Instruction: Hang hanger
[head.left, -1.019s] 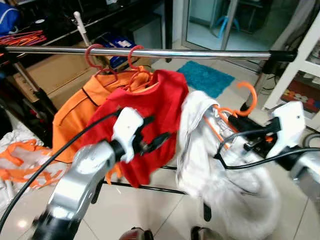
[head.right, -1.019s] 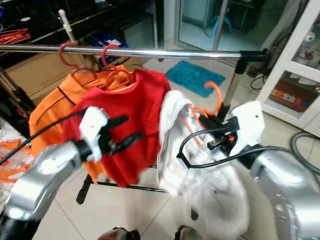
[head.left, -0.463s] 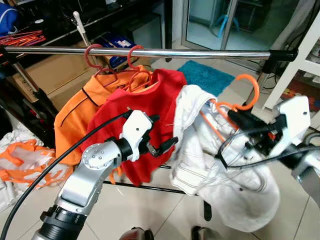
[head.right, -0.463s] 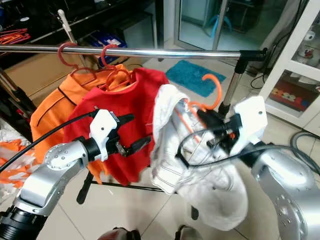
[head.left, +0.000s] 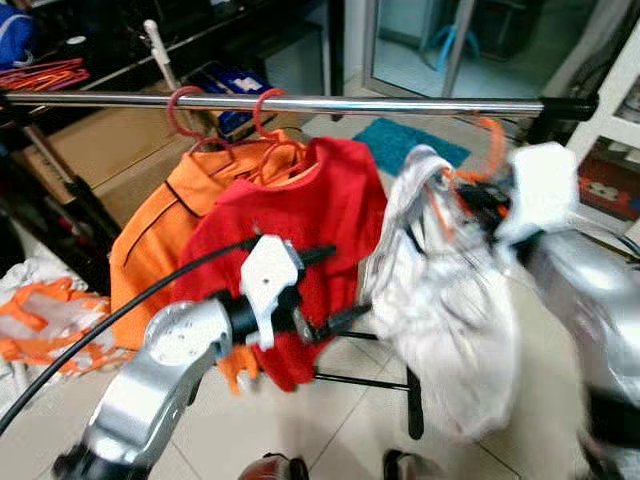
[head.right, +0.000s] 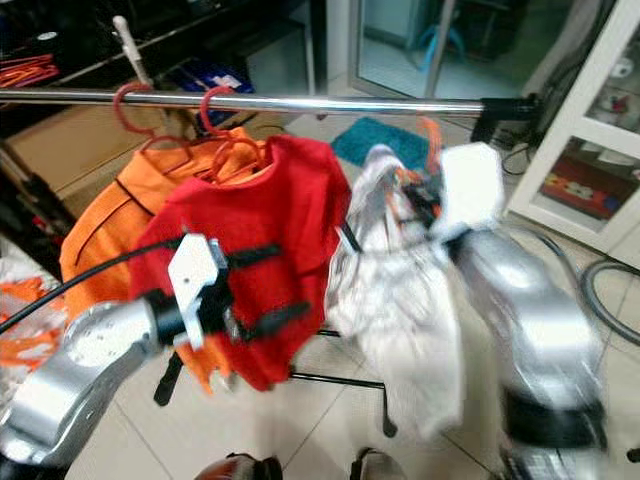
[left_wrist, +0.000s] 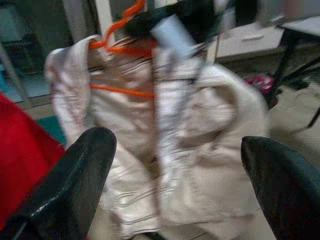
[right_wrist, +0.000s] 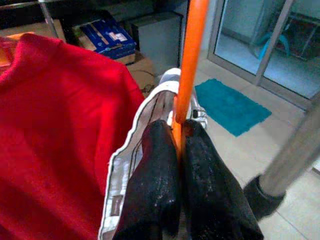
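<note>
A chrome rail (head.left: 300, 102) carries two red hangers with an orange shirt (head.left: 160, 225) and a red shirt (head.left: 300, 220). To the right of the red shirt, my right gripper (head.left: 468, 196) is shut on the neck of a third, orange hanger (right_wrist: 192, 50), which holds a white garment (head.left: 440, 290). The hanger's hook (head.left: 492, 135) is just below the rail, blurred by motion. My left gripper (head.left: 335, 287) is open in front of the red shirt, beside the white garment (left_wrist: 175, 150), touching nothing.
A teal mat (right_wrist: 232, 107) lies on the tiled floor behind the rack. Cardboard boxes (head.left: 90, 150) stand at the left, with orange clothes (head.left: 40, 320) on the floor. A white shelf unit (head.right: 590, 130) stands at the right. The rack's black base bar (head.left: 370, 380) crosses the floor below.
My right gripper has moved the hanger and white garment forward and slightly to the left, close under the rail. My left gripper has stayed open in front of the red shirt.
</note>
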